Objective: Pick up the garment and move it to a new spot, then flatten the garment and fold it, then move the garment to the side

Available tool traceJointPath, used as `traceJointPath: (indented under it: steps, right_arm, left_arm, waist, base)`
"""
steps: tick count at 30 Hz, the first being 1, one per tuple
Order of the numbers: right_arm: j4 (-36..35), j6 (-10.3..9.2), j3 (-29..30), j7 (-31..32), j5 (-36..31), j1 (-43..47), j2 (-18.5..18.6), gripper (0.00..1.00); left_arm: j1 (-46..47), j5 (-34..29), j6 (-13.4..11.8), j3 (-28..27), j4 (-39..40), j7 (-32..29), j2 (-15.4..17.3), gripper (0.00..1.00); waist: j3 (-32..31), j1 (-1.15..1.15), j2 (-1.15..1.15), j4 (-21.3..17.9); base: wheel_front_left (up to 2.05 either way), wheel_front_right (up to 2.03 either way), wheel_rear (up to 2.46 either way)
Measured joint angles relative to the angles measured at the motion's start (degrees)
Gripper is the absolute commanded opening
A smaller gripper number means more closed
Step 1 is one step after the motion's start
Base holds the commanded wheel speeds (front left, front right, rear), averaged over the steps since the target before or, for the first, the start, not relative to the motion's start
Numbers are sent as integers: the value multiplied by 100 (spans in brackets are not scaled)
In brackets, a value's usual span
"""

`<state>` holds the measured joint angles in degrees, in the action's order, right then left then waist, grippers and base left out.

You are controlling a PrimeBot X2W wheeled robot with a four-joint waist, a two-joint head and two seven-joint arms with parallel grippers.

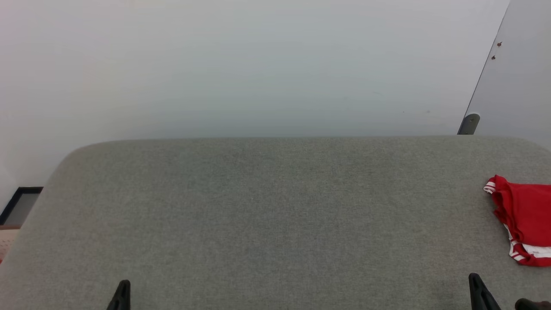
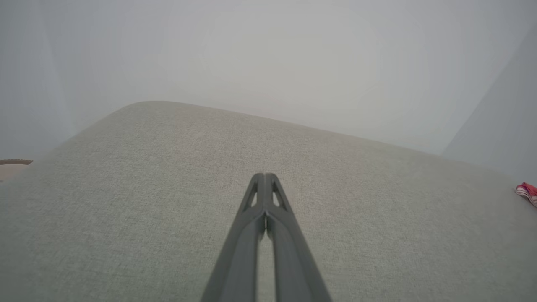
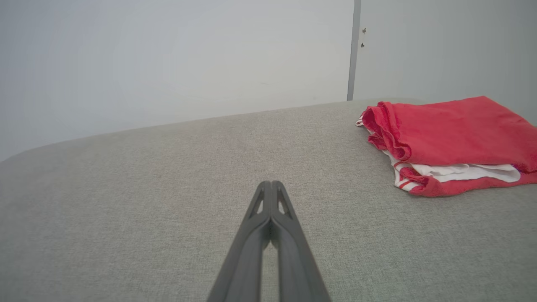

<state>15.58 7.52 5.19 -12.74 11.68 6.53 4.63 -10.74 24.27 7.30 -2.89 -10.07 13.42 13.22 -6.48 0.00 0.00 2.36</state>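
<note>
The garment (image 1: 527, 215) lies folded in a red bundle at the right edge of the grey fabric-covered table (image 1: 275, 215), with white cloth and red-and-white striped trim showing along its side (image 3: 453, 134). A corner of it peeks in at the far right of the left wrist view (image 2: 529, 192). My left gripper (image 1: 122, 288) is at the near left, shut with nothing in it (image 2: 264, 176). My right gripper (image 1: 473, 280) sits at the near right, shut and empty (image 3: 271, 183). It is a little short of the bundle and to its left.
A pale wall (image 1: 258, 64) rises behind the table's rounded far edge. A grey door or panel (image 1: 516, 86) stands at the back right. A dark-framed object (image 1: 19, 204) sits low beyond the table's left edge.
</note>
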Motion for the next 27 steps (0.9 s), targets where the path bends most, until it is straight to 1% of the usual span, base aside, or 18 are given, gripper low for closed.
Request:
traceJointPath:
  steps: [12, 27]
  right_arm:
    - [-36, 0, 1, 278, 1327, -168, -26, 0]
    - [-69, 0, 12, 622, 2722, -381, -55, 0]
  left_arm:
    - [257, 1100, 0, -59, -56, -322, -161, 0]
    - [538, 2276, 0, -118, -132, -662, -339, 0]
  waist:
    - [66, 0, 0, -23]
    - [148, 0, 0, -52]
  base:
    - [0, 0, 0]
    - [0, 0, 0]
